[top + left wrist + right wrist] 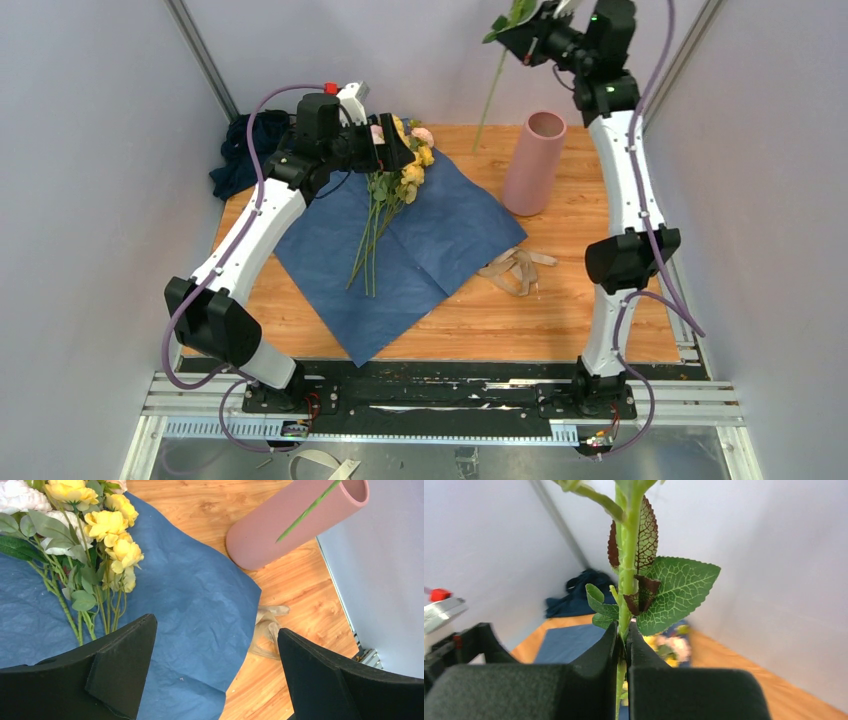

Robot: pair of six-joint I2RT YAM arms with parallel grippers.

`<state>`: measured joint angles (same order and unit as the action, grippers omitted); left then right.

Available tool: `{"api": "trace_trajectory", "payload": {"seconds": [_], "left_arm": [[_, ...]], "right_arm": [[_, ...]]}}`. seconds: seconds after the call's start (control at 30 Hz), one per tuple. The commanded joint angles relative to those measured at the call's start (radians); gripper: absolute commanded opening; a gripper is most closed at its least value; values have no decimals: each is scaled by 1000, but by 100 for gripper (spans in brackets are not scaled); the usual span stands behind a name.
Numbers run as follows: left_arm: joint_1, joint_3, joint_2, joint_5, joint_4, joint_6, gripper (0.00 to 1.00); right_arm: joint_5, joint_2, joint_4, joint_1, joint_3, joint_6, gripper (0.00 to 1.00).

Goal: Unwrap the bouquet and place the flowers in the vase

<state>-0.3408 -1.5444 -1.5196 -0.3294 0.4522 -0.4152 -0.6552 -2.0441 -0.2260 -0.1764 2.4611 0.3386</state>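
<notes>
From above, grey walls (100, 150) close in on the wooden surface (600, 320) at left, back and right. Bare board shows at lower right, around the raffia ribbon (515, 268). The blue paper (440, 230) lies spread flat at centre, and the flowers (395, 190) lie across it with blooms toward the back. The left pincer (405, 150) hovers at the blooms. The pink vase (534, 160) stands upright at upper right, just beside the paper's edge. At the top edge the right pincer (512, 32) holds one stem (490, 95), which hangs down to the left of the vase. A dark cloth heap (240, 150) fills the upper-left corner.

In the left wrist view, the black fingers (120, 665) stand wide apart with nothing between them. Yellow and white blooms sit at upper left.

In the right wrist view, the fingers are pressed together on the green stem, with veined leaves just above them.
</notes>
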Motion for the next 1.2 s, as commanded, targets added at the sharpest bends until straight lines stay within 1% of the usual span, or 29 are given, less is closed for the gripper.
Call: {"api": "trace_trajectory", "payload": {"seconds": [0.0,0.13,0.3,0.47,0.63,0.77,0.93,1.17], "left_arm": [[0,-8,-9,-12,6,20,100],[0,1,-27,-21,5,25,100],[0,8,-50,-31,-3,23,100],[0,14,-69,-37,-10,21,100],[0,13,-77,-40,-14,21,100],[0,10,-77,-34,-5,28,100],[0,12,-76,-28,14,39,100],[0,0,-93,-22,37,52,99]], "right_arm": [[-23,60,45,103,44,-94,0],[-12,95,67,182,37,-92,0],[27,158,181,283,-49,0,0],[19,178,203,329,-59,21,0],[-15,202,215,328,-139,-2,0],[-55,223,217,313,-250,-36,0],[-61,252,205,273,-393,-141,0],[-98,281,202,235,-551,-186,0]]}}
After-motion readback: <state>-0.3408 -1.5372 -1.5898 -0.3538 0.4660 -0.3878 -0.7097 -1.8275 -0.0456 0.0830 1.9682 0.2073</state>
